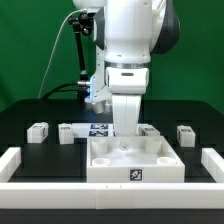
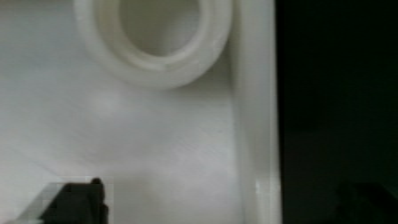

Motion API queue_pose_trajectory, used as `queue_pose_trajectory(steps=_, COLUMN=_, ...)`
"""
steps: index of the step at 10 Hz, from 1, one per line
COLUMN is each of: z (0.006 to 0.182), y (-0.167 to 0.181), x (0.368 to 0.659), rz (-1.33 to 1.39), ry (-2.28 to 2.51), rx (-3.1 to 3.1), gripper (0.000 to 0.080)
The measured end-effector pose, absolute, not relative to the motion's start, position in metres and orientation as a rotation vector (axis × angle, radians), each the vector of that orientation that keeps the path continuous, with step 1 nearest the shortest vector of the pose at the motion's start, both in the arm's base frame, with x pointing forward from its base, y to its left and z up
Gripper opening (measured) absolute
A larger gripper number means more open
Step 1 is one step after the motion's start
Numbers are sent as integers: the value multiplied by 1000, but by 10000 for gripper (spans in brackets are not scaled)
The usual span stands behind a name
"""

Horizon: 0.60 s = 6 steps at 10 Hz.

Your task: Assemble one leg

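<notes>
The large white square panel lies at the front middle of the table, a tag on its front face. My gripper is down at the panel's far edge. In the wrist view the panel fills the picture, with a round corner hole and its edge running alongside the black table. The gripper is open and holds nothing; one dark fingertip shows over the panel, and the other is barely visible against the dark table. Small white legs lie behind the panel: two at the exterior view's left and one at the right.
The marker board lies behind the panel, beside the gripper. Another small white part sits just right of the gripper. Low white walls border the table at the left, right and front.
</notes>
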State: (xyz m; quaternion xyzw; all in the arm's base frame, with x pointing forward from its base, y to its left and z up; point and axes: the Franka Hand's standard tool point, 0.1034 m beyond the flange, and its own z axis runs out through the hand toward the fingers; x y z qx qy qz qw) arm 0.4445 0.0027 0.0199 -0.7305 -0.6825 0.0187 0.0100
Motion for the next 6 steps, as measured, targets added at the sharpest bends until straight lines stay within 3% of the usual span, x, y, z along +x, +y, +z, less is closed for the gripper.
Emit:
queue_pose_trajectory(steps=5, z=12, y=2, x=447, rz=64, ry=-2183, rx=-2219, gripper=637)
queue_pose_trajectory(steps=6, z=11, y=1, x=447, rz=65, ry=-2182, rx=-2219, gripper=469)
